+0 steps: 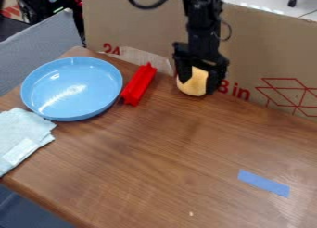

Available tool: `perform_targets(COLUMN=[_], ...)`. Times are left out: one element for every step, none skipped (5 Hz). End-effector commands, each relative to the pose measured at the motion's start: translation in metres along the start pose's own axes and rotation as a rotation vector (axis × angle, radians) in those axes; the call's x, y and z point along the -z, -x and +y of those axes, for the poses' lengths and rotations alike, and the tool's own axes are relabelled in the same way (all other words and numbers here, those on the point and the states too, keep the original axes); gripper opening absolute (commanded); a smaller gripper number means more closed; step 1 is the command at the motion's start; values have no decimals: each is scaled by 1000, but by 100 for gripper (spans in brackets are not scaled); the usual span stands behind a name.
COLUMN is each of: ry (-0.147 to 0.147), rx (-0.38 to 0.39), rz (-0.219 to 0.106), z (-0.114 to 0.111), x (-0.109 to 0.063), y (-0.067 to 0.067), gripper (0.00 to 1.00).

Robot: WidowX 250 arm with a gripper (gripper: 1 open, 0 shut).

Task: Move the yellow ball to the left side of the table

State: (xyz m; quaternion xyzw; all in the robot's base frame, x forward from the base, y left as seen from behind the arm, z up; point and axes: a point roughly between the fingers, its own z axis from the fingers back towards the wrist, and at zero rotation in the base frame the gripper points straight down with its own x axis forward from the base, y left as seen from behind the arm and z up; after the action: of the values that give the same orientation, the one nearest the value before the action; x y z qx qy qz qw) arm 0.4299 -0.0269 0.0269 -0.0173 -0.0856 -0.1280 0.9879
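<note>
Claw (195, 78) pointing straight down at the back of the bench (186, 167), fingers spread wide, one on each side of the yellow ball (192, 81). Ball sits on the bench between the fingers, resting on the wood, not lifted; can't tell from this angle if the fingers actually touch it or just flank it. Directly behind the claw: cardboard box wall (266, 42) with red print, ball is close up against it. Just left of the claw: red block (139, 83), lying lengthwise, near the ball but apart from it. Further left of the claw, past the block: blue bowl (73, 89), upright, block just beside its rim. Far left and toward the near edge from the claw: pale folded cloth (21, 136) at the bench corner, just below the bowl. Right of the claw and well toward the near edge: small strip of blue tape (262, 183) stuck flat on the wood, well apart from everything else. Arm comes down from above, dark, upper part cut off by the frame top. Ball sits around the middle of the bench's width at the back, right of the block and bowl
</note>
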Motion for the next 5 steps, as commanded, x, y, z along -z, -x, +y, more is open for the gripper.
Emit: perform_targets(ry=[-37, -1, 0, 7, 28], rx=[21, -12, -3, 3, -30], rz=[-77, -109, -129, -126, -150], z=[-2, 10, 8, 16, 26], x=[-22, -3, -11, -10, -15], y=[5, 7, 6, -12, -27], gripper=[100, 100, 100, 100, 100])
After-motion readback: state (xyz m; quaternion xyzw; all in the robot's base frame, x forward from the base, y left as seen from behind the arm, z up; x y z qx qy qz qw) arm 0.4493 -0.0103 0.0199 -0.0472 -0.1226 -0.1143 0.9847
